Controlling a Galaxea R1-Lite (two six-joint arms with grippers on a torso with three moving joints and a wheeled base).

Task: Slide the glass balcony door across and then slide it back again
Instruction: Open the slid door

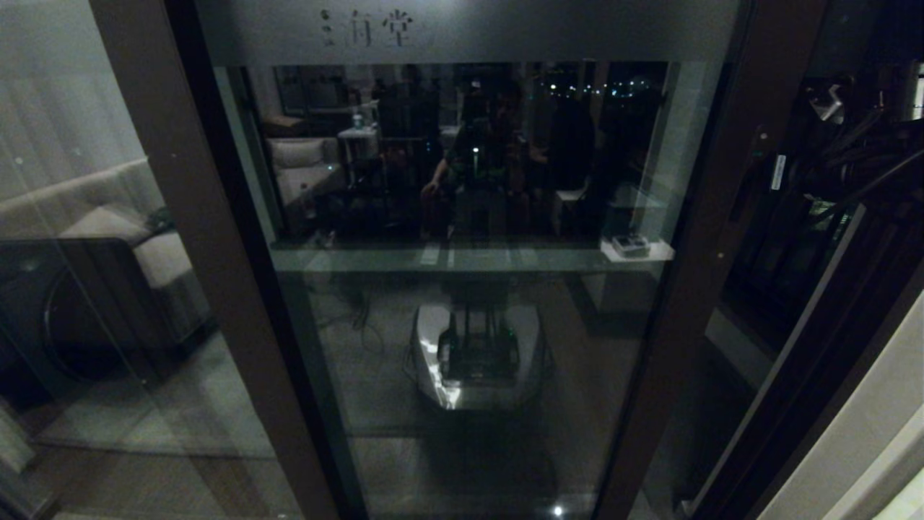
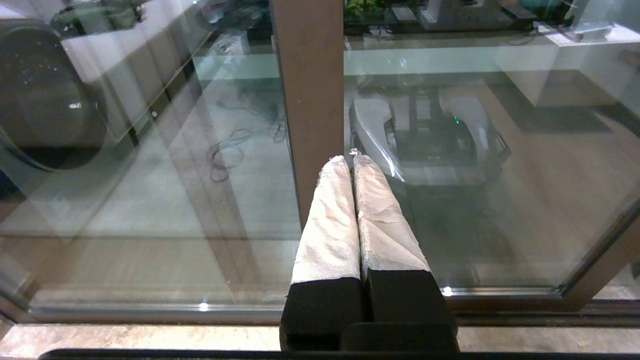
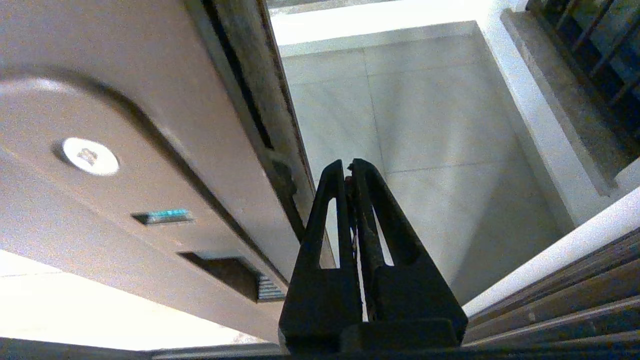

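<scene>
The glass balcony door (image 1: 469, 217) fills the middle of the head view, with a frosted top band (image 1: 368, 29) bearing small characters and dark brown stiles. Only my right arm shows in the head view. In the left wrist view my left gripper (image 2: 350, 158) is shut with nothing in it, and its white-wrapped fingers (image 2: 330, 215) point at a brown upright (image 2: 310, 90) between two panes. My right gripper (image 3: 348, 167) is shut and empty. It sits just off the door's edge (image 3: 250, 100), beside the stile's recessed handle (image 3: 125, 200).
The unmoving pane on the left shows a sofa (image 1: 108, 238) and a round dark drum (image 2: 45, 110). Pale balcony floor tiles (image 3: 425, 125), a barred window (image 3: 590, 60) and floor track rails (image 3: 575, 300) lie past the door's edge. The robot's reflection (image 1: 476, 354) shows in the glass.
</scene>
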